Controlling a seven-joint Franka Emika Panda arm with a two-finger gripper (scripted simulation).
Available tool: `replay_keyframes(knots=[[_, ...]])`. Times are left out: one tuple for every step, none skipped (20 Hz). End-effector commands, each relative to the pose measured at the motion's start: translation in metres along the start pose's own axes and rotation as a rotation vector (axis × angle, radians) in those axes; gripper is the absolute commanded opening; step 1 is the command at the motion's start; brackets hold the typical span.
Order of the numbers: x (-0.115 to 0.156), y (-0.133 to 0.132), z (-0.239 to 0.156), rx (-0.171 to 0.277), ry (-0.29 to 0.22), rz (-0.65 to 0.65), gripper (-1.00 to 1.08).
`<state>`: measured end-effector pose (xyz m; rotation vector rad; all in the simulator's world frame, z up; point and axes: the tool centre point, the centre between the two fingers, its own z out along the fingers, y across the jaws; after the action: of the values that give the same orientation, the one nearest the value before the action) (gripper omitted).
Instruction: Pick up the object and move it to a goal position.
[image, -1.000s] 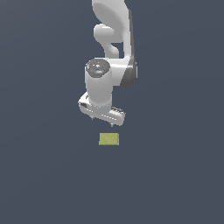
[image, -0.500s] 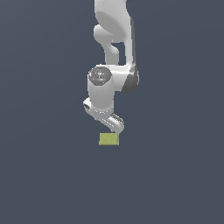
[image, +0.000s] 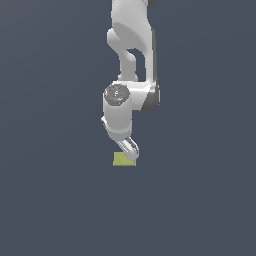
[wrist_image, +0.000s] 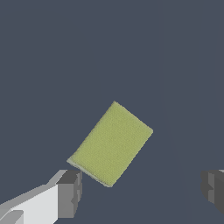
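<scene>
Lower now than half a second ago: the white arm (image: 131, 60) has dropped, and its wrist has turned, so the gripper (image: 131, 149) no longer shows broadside in the exterior view but nearly end-on. I see the arm coming down from the top of frame, elbow folded, hand pointing straight down over the olive block (image: 123, 159).

Gripper (wrist_image: 140, 192) spread wide; through the wrist camera I see one dark finger pad (wrist_image: 70, 192) on its white finger and the other pad (wrist_image: 213, 190) far across from it. Nothing sits between them and nothing is held. The block (wrist_image: 110, 143) lies flat, turned at an angle to the line between the pads, one corner just beside the first pad. I cannot tell whether they touch.

In the exterior view the hand's lower end overlaps the block's upper right edge. The block rests on a plain dark slate-grey surface (image: 60, 200), featureless in both views.
</scene>
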<state>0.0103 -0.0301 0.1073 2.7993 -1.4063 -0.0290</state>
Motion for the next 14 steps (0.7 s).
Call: replay_keyframes(knots=[[0.0,-0.003,0.005,0.002,0.0,0.071,1.0],[0.0,-0.004,0.007,0.003,0.0,0.098,1.0],[-0.001,-0.005,0.009,0.004,0.0,0.126,1.0],[-0.001,-0.005,0.012,0.005,0.0,0.154,1.0],[-0.001,-0.006,0.014,0.006,0.001,0.181,1.0],[-0.001,-0.007,0.016,0.007,0.001,0.209,1.0],[-0.001,-0.008,0.018,0.007,0.001,0.237,1.0],[-0.001,-0.009,0.02,0.008,0.001,0.264,1.0],[-0.001,-0.01,0.022,0.009,0.001,0.292,1.0],[-0.001,-0.011,0.024,0.01,0.002,0.319,1.0],[-0.002,-0.012,0.026,0.011,0.002,0.347,1.0],[-0.002,-0.013,0.028,0.011,0.002,0.374,1.0],[-0.002,-0.014,0.03,0.012,0.003,0.4,1.0],[-0.002,-0.014,0.032,0.013,0.003,0.424,1.0]])
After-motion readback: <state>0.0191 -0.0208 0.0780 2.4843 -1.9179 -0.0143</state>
